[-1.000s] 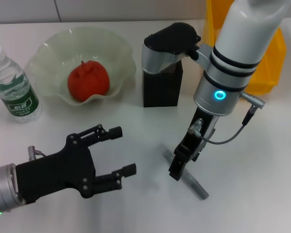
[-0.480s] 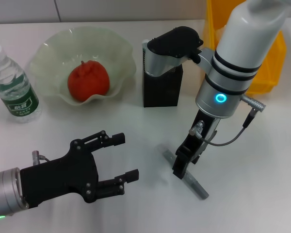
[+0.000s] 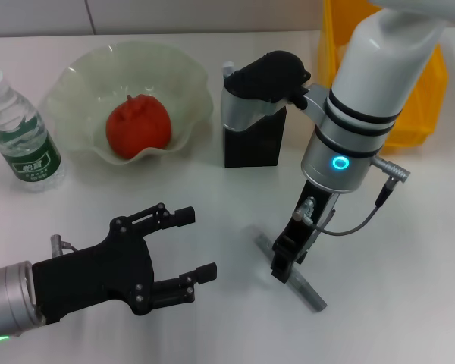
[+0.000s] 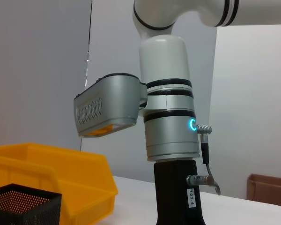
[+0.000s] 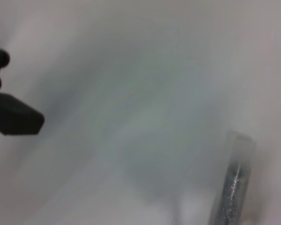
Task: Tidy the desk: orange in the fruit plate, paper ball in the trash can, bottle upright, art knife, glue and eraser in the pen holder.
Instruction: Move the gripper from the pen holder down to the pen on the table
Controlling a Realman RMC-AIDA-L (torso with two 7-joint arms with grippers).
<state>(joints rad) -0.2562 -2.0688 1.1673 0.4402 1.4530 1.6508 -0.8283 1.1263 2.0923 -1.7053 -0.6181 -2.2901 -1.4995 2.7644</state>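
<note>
While right gripper (image 3: pixel 282 267) meets one art knife (image 3: pixel 307 290), one orange (image 3: pixel 138 125) plated.

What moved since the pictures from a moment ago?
The right hand over the grey art knife shifted only slightly and hangs low at it on the desk. The left hand, fingers spread, barely moved. The orange in the fruit plate, the bottle and the pen holder stayed put.
</note>
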